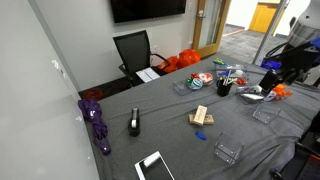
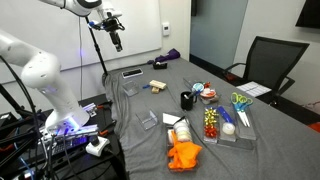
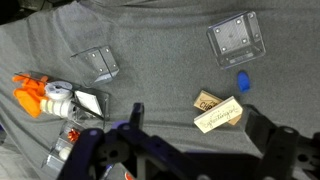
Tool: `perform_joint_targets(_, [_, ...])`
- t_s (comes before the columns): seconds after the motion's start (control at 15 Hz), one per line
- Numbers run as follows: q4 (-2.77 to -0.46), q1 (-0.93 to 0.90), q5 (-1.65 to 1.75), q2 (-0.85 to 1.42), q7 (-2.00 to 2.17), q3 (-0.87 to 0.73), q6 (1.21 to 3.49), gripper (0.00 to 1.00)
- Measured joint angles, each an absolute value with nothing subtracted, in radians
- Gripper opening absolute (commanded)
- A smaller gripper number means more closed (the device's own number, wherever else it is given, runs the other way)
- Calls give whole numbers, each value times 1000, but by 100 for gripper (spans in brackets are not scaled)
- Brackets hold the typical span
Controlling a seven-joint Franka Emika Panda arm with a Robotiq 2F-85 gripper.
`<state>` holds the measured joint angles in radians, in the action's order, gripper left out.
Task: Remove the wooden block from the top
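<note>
**Though Raised High, Spread Wide and Gripping Nothing**

When read from the left in an exterior view, starts with a purple object point(image 1: 97, 122) near the edge of the grey tabletop point(image 1: 170, 108). Next, a black stapler point(image 1: 134, 123), standing apart from it. Nearer the front edge, a flat tablet-like device point(image 1: 155, 166). Then, about mid-tabletop, the wooden block point(image 1: 201, 113), sitting on a flatter wooden slab point(image 1: 197, 121) (not yet lifted off). Just in front of that pair, a small blue piece point(image 1: 200, 135). Further right, a clear plastic holder point(image 1: 227, 153). At the far right, the arm point(image 1: 292, 55), well apart from the block. Held high above one end of the tabletop in an exterior view: the claw point(image 2: 117, 40). From the wrist view, dark fingers point(image 3: 134, 118) set wide apart with nothing held between them, so open and empty. Down below them, block and slab lying together beside the blue piece, untouched.
</note>
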<state>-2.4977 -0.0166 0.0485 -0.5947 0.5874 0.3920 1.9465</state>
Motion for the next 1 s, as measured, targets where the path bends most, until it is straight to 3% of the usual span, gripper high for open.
perform_joint_targets(0.47, [-2489,-21,41,-543,806,387,1949,100])
perform_joint_targets(1.0, [-2387,-23,-40,-268,1073,329,2136,100])
